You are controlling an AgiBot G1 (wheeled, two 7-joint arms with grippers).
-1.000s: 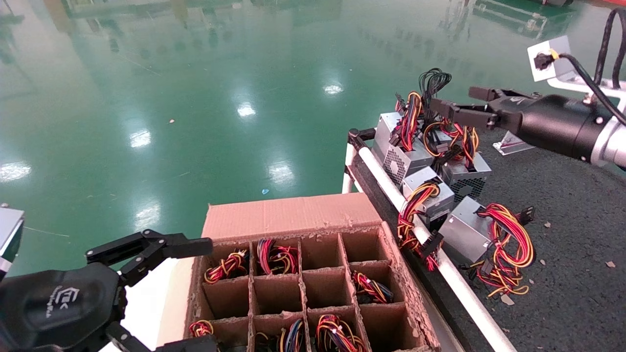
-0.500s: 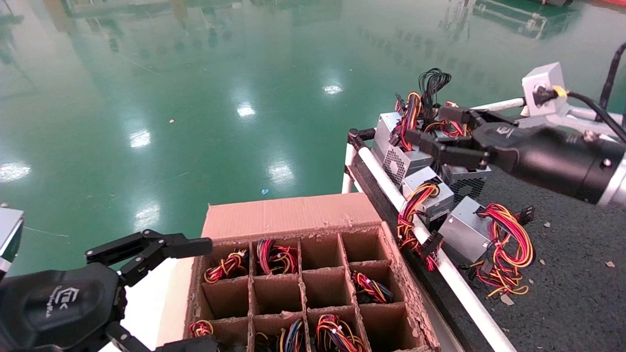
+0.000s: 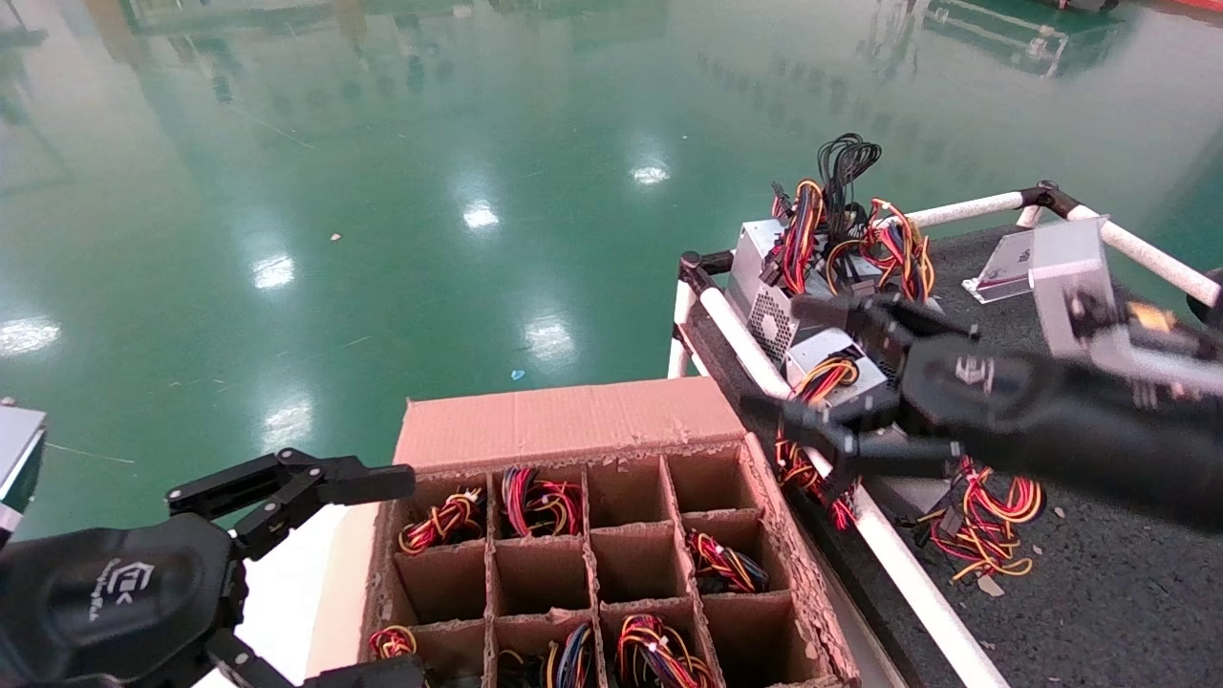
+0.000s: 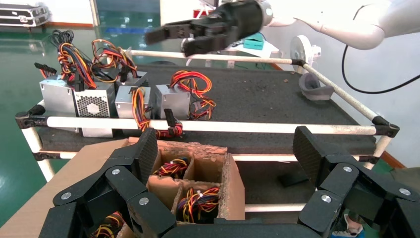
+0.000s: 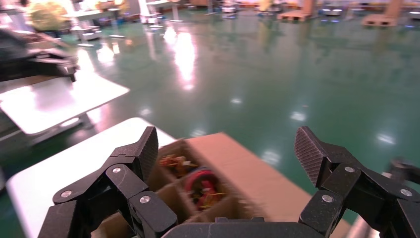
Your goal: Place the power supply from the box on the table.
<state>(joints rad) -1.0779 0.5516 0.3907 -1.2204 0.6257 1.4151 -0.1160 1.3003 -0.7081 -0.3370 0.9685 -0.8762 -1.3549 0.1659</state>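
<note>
The box [image 3: 564, 420] stands below the table's [image 3: 1127, 573] left rail. Looped red, yellow and orange wires of a power supply [image 3: 726, 564] show in one cell, and several other cells hold similar bundles [image 3: 540, 497]. My right gripper [image 3: 772, 355] hangs open and empty over the rail, just beyond the box's far right corner. Its wrist view looks down on the box [image 5: 237, 158] and a wire bundle [image 5: 200, 186] between the open fingers. My left gripper [image 3: 406, 573] is open at the box's left side, with the box [image 4: 233, 183] below it.
Several power supplies [image 3: 774, 306] with wire looms lie along the table's left edge, one bundle [image 3: 803, 449] draped over the white rail [image 3: 889, 545]. A white surface [image 3: 277, 592] is left of the box. A grey bracket [image 3: 1003, 272] sits at the table's back. Glossy green floor lies beyond.
My right gripper has swung from above the far power supplies on the table down and toward the box, still open and empty. The left arm has not moved.
</note>
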